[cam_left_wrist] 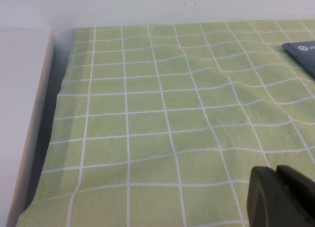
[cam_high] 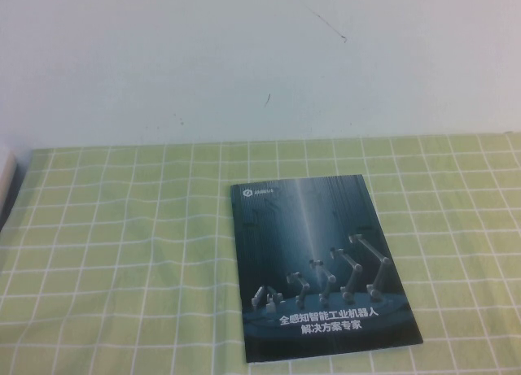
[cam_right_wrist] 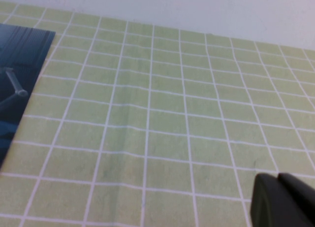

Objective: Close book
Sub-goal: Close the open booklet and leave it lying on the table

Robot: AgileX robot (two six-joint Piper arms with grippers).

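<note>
- The book (cam_high: 321, 269) is shut and lies flat with its front cover up. The cover is dark blue with a row of robot arms and white Chinese lettering that reads the right way up from my side.
- It sits on the green checked cloth (cam_high: 122, 253) that covers the counter, a bit right of the middle. Its near edge almost reaches the bottom of the high view, and it's turned very slightly off square with the grid lines.
- My left fingers (cam_left_wrist: 273, 195) hang low over the cloth, well off to the left of the book. From that wrist I only catch one corner of the book, far across the cloth. The two dark pads are pressed together with no gap between them and nothing held.
- My right fingers (cam_right_wrist: 275, 202) are over bare cloth on the book's right side, and the cover's edge shows across from them. They're pressed together the same way, gripping nothing.
- The cloth has a few soft wrinkles on the left half.
- A white slab (cam_left_wrist: 22, 118) runs along the cloth's left edge, and a plain white wall (cam_high: 244, 58) stands behind the counter.
</note>
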